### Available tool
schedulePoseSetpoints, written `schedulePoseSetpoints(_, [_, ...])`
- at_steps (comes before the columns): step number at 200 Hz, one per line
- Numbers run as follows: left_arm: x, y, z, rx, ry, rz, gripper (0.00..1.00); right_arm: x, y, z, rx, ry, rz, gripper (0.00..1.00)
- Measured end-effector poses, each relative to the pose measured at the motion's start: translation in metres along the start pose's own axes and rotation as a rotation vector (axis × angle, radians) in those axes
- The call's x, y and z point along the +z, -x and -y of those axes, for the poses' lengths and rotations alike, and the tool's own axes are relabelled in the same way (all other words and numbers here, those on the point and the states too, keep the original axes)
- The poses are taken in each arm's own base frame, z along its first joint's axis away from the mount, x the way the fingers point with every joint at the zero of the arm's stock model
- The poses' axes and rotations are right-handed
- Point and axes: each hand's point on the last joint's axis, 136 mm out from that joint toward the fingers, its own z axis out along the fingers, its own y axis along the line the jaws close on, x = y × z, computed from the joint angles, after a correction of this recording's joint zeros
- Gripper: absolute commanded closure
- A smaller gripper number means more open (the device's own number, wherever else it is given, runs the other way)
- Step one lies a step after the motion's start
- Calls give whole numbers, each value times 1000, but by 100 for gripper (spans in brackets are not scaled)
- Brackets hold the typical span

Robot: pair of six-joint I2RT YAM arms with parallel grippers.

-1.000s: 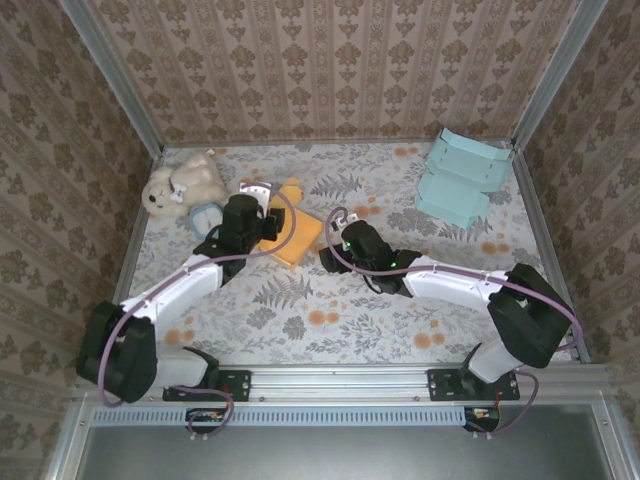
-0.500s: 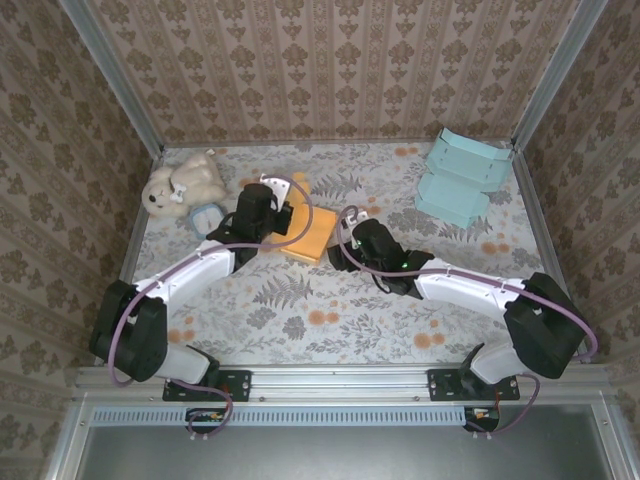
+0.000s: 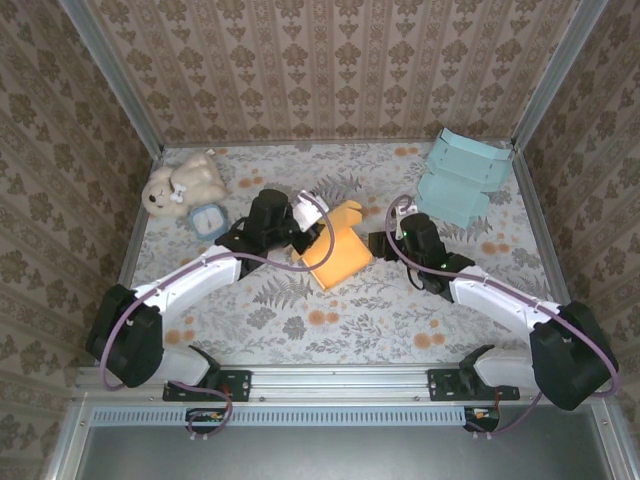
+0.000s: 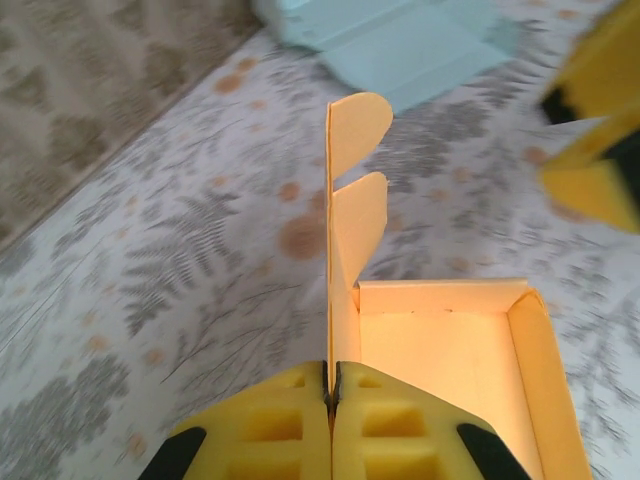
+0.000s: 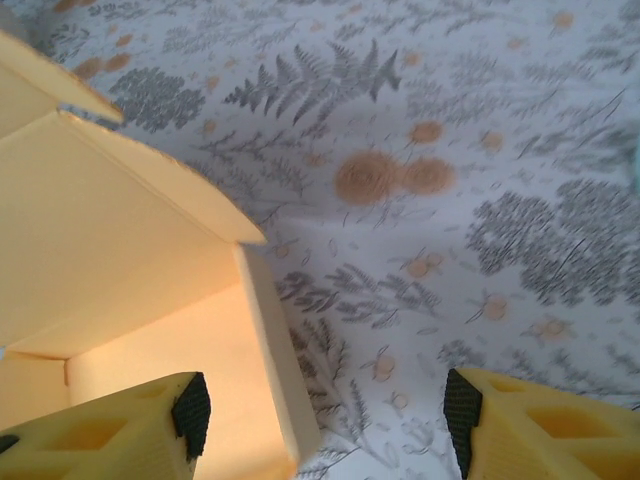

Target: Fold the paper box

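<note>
**Top view.** We see the orange paper box (image 3: 338, 255) lying near the middle of the flower-patterned table (image 3: 300, 320), between the two arms. It is partly folded, with its walls raised. The left gripper (image 3: 312, 232) meets the box at its left edge, and the right gripper (image 3: 378, 244) sits just beside its right edge. A pale blue paper box (image 3: 460, 180) lies at the far right corner, well apart from the arms. A plush toy (image 3: 185, 180) lies at the far left.

**Left wrist view.** The left gripper (image 4: 331, 395) has its yellow fingers pressed together on a thin upright flap (image 4: 345, 230) of the orange paper box (image 4: 440, 350). The flap stands edge-on to the camera and ends in two rounded tabs. To its right we look into the shallow open tray of the box. The pale blue paper box (image 4: 400, 40) shows at the top, blurred.

**Right wrist view.** The right gripper (image 5: 320, 440) has its fingers (image 5: 110, 435) spread wide. One wall of the orange paper box (image 5: 120, 230) lies in the gap between them, nearer the left finger. We cannot tell whether that finger touches the box. The other finger hangs over bare table (image 5: 450, 200).
</note>
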Motion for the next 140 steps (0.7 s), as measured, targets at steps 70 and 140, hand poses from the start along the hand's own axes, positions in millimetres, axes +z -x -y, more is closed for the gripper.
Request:
schedulePoseSetpoints(70, [9, 11, 21, 151, -259, 9, 90, -8, -94, 13, 210, 70, -129, 38])
schedulePoseSetpoints(140, [30, 6, 38, 180, -403, -62, 80, -42, -67, 25, 242, 26, 39, 37])
